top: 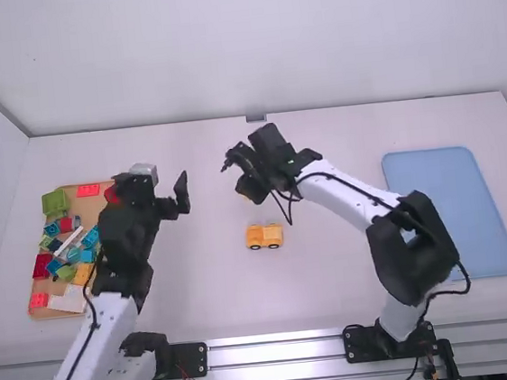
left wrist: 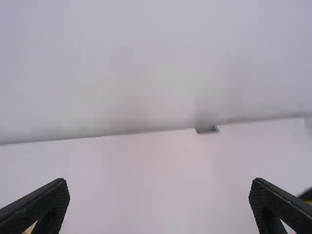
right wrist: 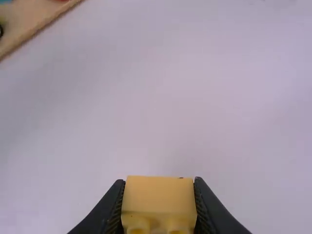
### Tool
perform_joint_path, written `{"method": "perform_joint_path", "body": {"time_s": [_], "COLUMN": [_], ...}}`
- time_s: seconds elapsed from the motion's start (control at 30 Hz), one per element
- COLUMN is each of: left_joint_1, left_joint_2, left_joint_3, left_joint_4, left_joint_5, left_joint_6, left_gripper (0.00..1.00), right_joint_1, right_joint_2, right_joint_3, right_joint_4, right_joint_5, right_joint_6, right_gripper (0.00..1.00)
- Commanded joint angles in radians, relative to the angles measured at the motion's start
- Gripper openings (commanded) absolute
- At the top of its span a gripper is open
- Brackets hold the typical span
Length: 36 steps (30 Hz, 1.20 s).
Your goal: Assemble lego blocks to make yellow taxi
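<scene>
Two-fingered R hand (right wrist: 158, 180) clamps yellow block (right wrist: 158, 197); L hand (left wrist: 159, 183) wide open, empty. Wheeled yellow chassis (top: 264, 235) sits on worktop (top: 219, 293), unheld: may roll if block's pressed off-ctr; skewed grip cd. misalign studs.

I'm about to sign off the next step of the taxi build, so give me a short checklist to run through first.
1. Yellow block between the jaws of the right gripper: ok.
2. Yellow wheeled piece standing on its wheels on the table: ok.
3. Block lined up to fit the wheeled piece: cannot tell.
4. Block placed on the wheeled piece: not ok, it is held away from it.
5. Left gripper away from the wheeled piece, its jaws apart and empty: ok.
6. Grip firm enough to press the block down: cannot tell.
</scene>
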Motion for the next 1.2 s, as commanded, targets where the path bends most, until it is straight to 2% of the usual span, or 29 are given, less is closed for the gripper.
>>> {"method": "perform_joint_path", "body": {"time_s": [0.0,0.13,0.23,0.37,0.53,0.83,0.93,1.1,1.17], "left_joint_1": [0.03,0.066,0.094,0.107,0.117,0.117,0.109,0.119,0.12], "left_joint_2": [-0.164,-0.362,-0.521,-0.606,-0.621,-0.62,-0.62,-0.62,-0.62], "left_joint_3": [-0.1,-0.171,-0.204,-0.205,-0.205,-0.205,-0.205,-0.205,-0.205], "left_joint_4": [-0.001,-0.054,-0.123,-0.192,-0.22,-0.219,-0.22,-0.22,-0.215], "left_joint_5": [-0.143,-0.154,-0.155,-0.155,-0.155,-0.153,-0.154,-0.124,-0.103], "left_joint_6": [-0.044,-0.059,-0.067,-0.066,-0.066,-0.067,-0.066,-0.066,-0.066], "left_gripper": [0.99,0.99,0.99,0.99,0.99,0.99,0.99,0.99,0.99], "right_joint_1": [0.06,0.14,0.208,0.259,0.297,0.304,0.298,0.3,0.306], "right_joint_2": [0.1,0.199,0.319,0.417,0.482,0.5,0.5,0.5,0.5], "right_joint_3": [0.121,0.261,0.389,0.48,0.512,0.507,0.507,0.507,0.507], "right_joint_4": [-0.082,-0.242,-0.366,-0.47,-0.502,-0.487,-0.48,-0.486,-0.488], "right_joint_5": [0.006,0.044,0.17,0.189,0.329,0.292,0.293,0.292,0.294], "right_joint_6": [-0.129,-0.231,-0.284,-0.355,-0.352,-0.357,-0.357,-0.357,-0.357], "right_gripper": [0.18,0.18,0.16,0.15,0.14,0.16,0.42,0.48,0.64]}}
